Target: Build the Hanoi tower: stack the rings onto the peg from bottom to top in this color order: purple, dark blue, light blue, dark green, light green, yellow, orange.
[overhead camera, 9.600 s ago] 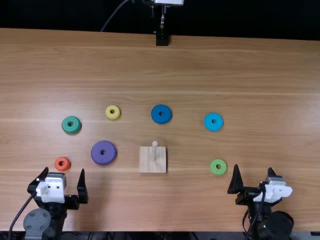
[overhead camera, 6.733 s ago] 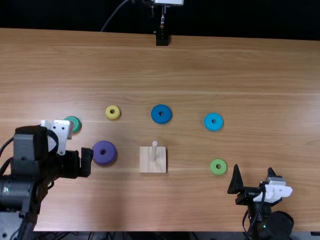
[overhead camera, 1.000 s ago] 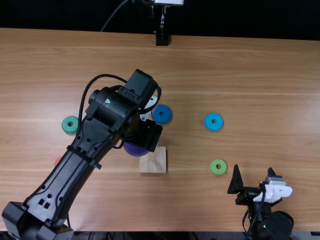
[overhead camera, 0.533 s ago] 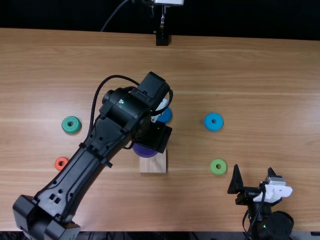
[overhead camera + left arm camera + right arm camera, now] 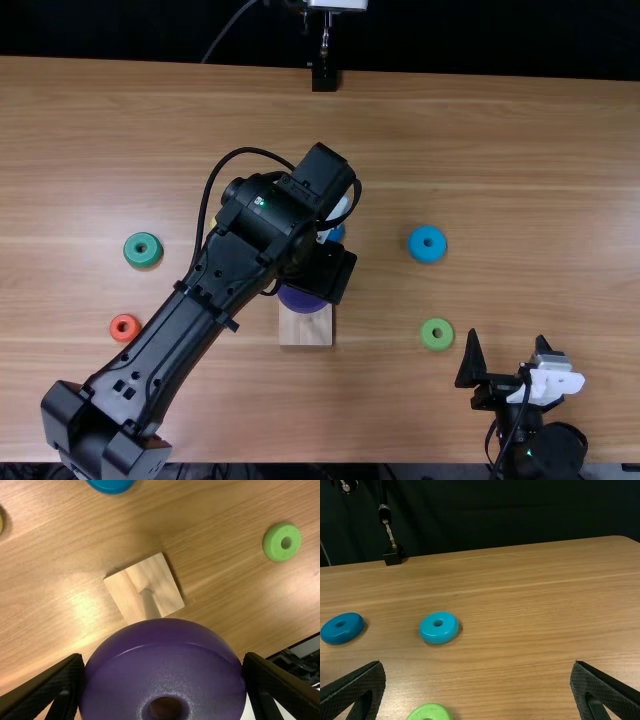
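Spanning the workspace: one light brown table [image 5: 520, 150]. Right gripper [image 5: 507, 343], by its near edge, jaws apart. Left gripper [image 5: 327, 274], near the wooden peg [image 5: 150, 604] and square base [image 5: 162, 577], jaws clamped on raised purple ring [image 5: 162, 667]. Loose on the table, descending: dark blue ring [image 5: 336, 634], light blue ring [image 5: 437, 634], dark green ring [image 5: 149, 242], light green ring [image 5: 275, 541], yellow ring [image 5: 1, 523], orange ring [image 5: 132, 331].

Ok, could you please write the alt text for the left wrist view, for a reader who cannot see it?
The left gripper holds the purple ring between its fingers, partly hiding the wooden peg on its square base. The light green ring and parts of the dark blue ring and yellow ring lie on the table.
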